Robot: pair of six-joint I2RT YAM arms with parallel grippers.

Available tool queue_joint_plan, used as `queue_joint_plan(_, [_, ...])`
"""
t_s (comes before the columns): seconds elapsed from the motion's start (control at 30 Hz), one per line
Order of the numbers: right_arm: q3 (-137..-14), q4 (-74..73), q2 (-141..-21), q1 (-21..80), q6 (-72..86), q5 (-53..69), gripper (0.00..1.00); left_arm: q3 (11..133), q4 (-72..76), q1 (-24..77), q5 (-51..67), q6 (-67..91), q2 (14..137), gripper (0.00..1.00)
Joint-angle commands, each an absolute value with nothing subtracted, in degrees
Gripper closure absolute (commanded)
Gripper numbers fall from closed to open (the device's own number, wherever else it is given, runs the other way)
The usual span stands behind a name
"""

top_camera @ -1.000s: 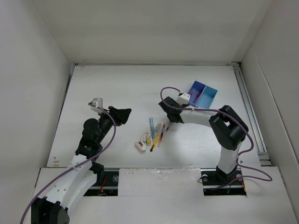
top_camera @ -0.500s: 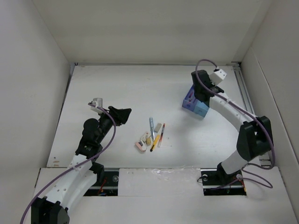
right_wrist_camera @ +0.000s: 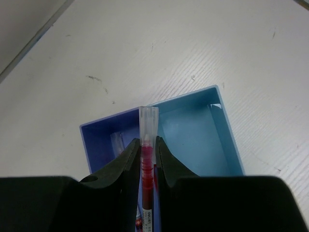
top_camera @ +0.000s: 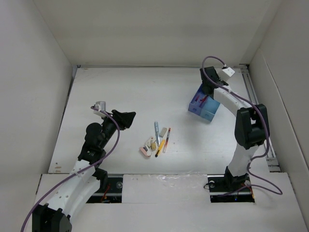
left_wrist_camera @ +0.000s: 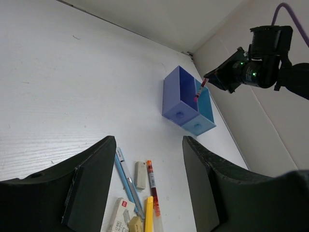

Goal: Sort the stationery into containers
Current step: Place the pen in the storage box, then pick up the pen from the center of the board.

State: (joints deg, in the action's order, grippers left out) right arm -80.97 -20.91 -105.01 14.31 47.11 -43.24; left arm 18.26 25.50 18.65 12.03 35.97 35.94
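Observation:
My right gripper (right_wrist_camera: pixel 146 151) is shut on a red pen (right_wrist_camera: pixel 146 166) with a clear cap. It holds the pen upright over the two-compartment box, above the wall between the dark blue half (right_wrist_camera: pixel 101 140) and the light blue half (right_wrist_camera: pixel 193 140). The top view shows this gripper (top_camera: pixel 204 94) over the box (top_camera: pixel 208 114) at the far right. My left gripper (left_wrist_camera: pixel 148 141) is open and empty, above the pile of stationery (top_camera: pixel 157 137). In that pile are a grey-blue pen (left_wrist_camera: pixel 124 175), a cream eraser (left_wrist_camera: pixel 140 174), a red pen (left_wrist_camera: pixel 152 186) and a yellow pen (left_wrist_camera: pixel 147 218).
White walls close in the table on three sides. A metal rail (top_camera: pixel 258 116) runs along the right edge beside the box. A pink eraser (top_camera: pixel 145 151) lies at the pile's near left. Something clear (right_wrist_camera: pixel 116 140) sits in the dark blue compartment.
My right arm has swung from beside the pile to the box at the far right, carrying the red pen, and now hangs lower over the box. My left arm has not moved.

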Motion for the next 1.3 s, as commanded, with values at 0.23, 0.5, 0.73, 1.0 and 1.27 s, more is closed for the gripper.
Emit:
queue_joint_plan(0.23, [-88.0, -20.4, -109.6, 15.9, 45.9, -46.4, 1.0, 19.2, 27.9, 18.8, 12.4, 35.6, 35.8, 0.46])
queue_joint_plan(0.5, [-88.7, -20.4, -111.8, 17.0, 45.9, -48.5, 0.99, 19.2, 27.9, 18.8, 12.4, 35.6, 35.8, 0.46])
queue_joint_plan(0.73, [-89.7, -20.4, -113.5, 17.0, 45.9, -47.9, 0.9, 19.2, 27.9, 18.8, 12.5, 35.6, 35.8, 0.46])
queue_joint_plan(1.0, [-88.3, -20.4, -109.8, 18.6, 46.4, -47.2, 0.54, 19.2, 27.4, 18.8, 11.9, 35.6, 36.4, 0.46])
queue_joint_plan(1.27, [-82.2, -19.2, -101.9, 24.7, 47.5, -45.7, 0.63, 19.2, 27.9, 18.8, 12.4, 35.6, 36.4, 0.46])
